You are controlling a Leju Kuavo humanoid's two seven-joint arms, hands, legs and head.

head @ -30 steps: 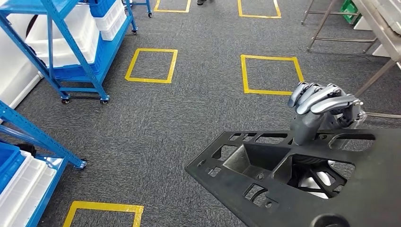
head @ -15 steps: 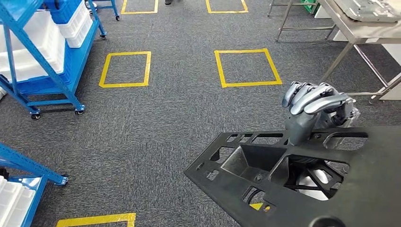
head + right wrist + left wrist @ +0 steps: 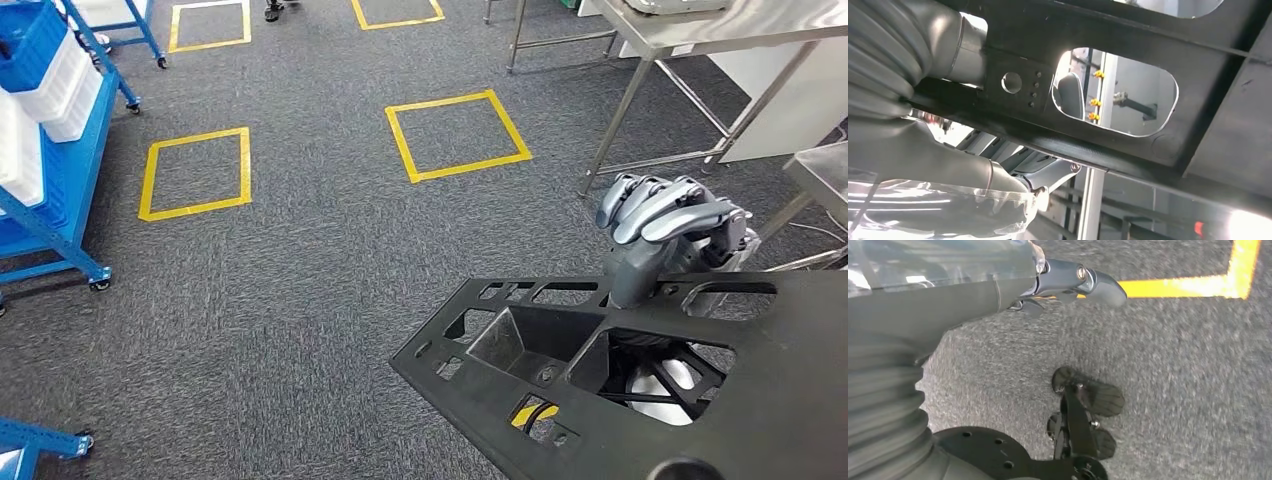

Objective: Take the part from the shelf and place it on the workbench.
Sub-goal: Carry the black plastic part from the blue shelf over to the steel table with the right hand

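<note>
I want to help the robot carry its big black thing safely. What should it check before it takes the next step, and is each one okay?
1. Right hand grips the part: ok, fingers curl over its far edge.
2. Part level: not ok, it looks tilted in the head view.
3. Workbench in sight: ok, ahead to the right.
4. Floor toward the workbench free of obstacles: ok, only yellow tape squares.
5. Left hand helping hold the part: not ok; its wrist view shows it over the floor.
6. Space on the workbench top: cannot tell, mostly out of frame.
</note>
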